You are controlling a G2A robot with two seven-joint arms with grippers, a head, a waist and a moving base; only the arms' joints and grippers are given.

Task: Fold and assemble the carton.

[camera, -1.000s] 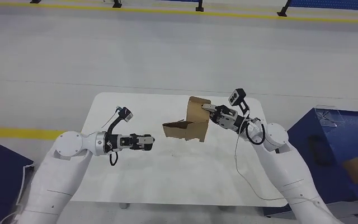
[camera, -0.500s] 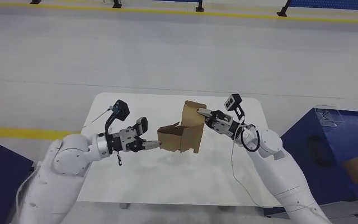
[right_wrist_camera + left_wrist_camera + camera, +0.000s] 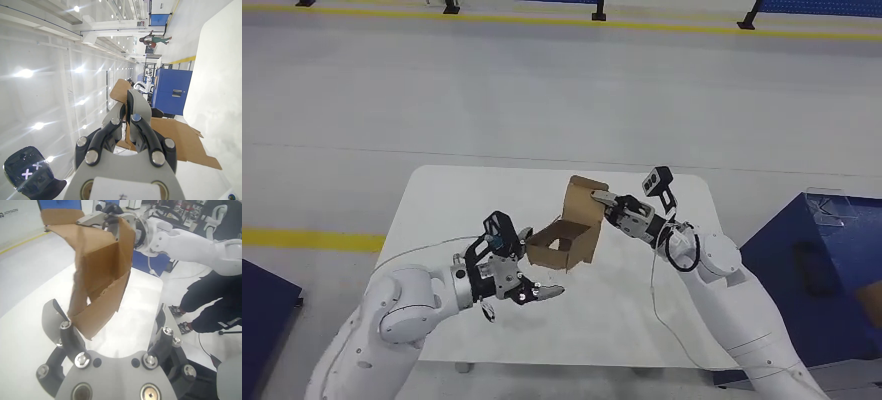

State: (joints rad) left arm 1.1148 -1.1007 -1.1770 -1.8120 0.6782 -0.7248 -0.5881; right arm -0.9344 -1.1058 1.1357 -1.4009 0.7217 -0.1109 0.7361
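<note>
1. The white desk (image 3: 442,210), with rounded corners, carries nothing on its surface. Bare top runs along the far edge, the whole of the robot's left side and the near edge. Open floor lies past the far edge.
2. A blue cabinet (image 3: 812,240) stands on the floor off the desk's right edge, apart from it and behind the right arm.
3. The brown carton (image 3: 567,235) hangs tilted in the air over the middle of the desk, a little toward the far right. It is half-formed, with its walls squared up around an open mouth that faces the left arm. One top flap (image 3: 587,185) stands up at the far side. In the left wrist view the carton (image 3: 102,262) shows loose lower flaps with ragged edges, hanging clear of the desk top.
4. The right pincer (image 3: 600,197) comes in from the desk's right side and is clamped on the carton's upper edge. In its own view the right pincer (image 3: 127,98) has both fingers pressed together on a strip of cardboard, and the rest of the carton (image 3: 174,138) spreads out beyond them toward the desk.
5. The left pincer (image 3: 542,293) hovers over the near half of the desk, just below the carton's lower corner. In its own view the left pincer (image 3: 108,308) is spread wide and grips nothing. The tip of one finger (image 3: 56,308) is just beside the lowest flap corner, and whether they touch cannot be told.
</note>
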